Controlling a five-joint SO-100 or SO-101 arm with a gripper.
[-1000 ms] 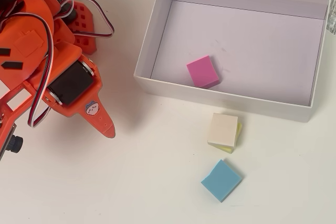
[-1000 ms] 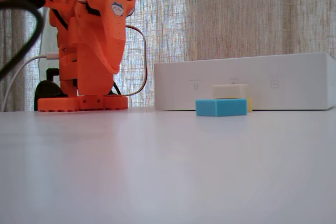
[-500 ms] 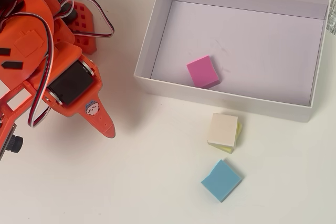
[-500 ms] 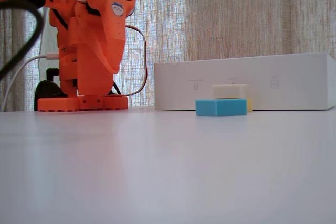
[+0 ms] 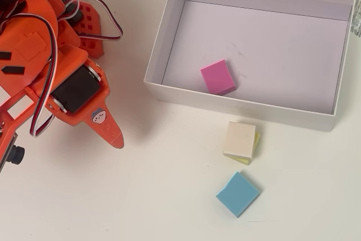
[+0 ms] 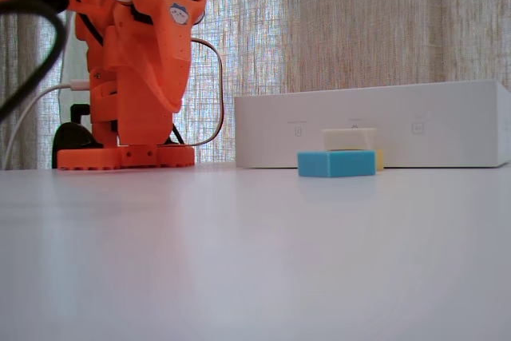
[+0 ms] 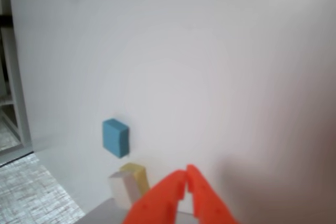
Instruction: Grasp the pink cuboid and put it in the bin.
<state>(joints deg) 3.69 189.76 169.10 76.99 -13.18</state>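
The pink cuboid (image 5: 218, 77) lies flat on the floor of the bin (image 5: 237, 105), close to its front wall, in the overhead view. The fixed view shows only the bin's white outer wall (image 6: 367, 125), which hides the cuboid. My orange gripper (image 5: 115, 139) hangs over the table to the left of the bin, well apart from the cuboid. In the wrist view its fingertips (image 7: 178, 178) meet, so my gripper (image 7: 186, 174) is shut with nothing in it.
A cream block on top of a yellow one (image 5: 239, 140) (image 6: 350, 138) sits just outside the bin's front wall. A light blue block (image 5: 237, 193) (image 6: 335, 163) (image 7: 116, 137) lies a little nearer. The arm's base (image 6: 124, 156) and cables stand at the left.
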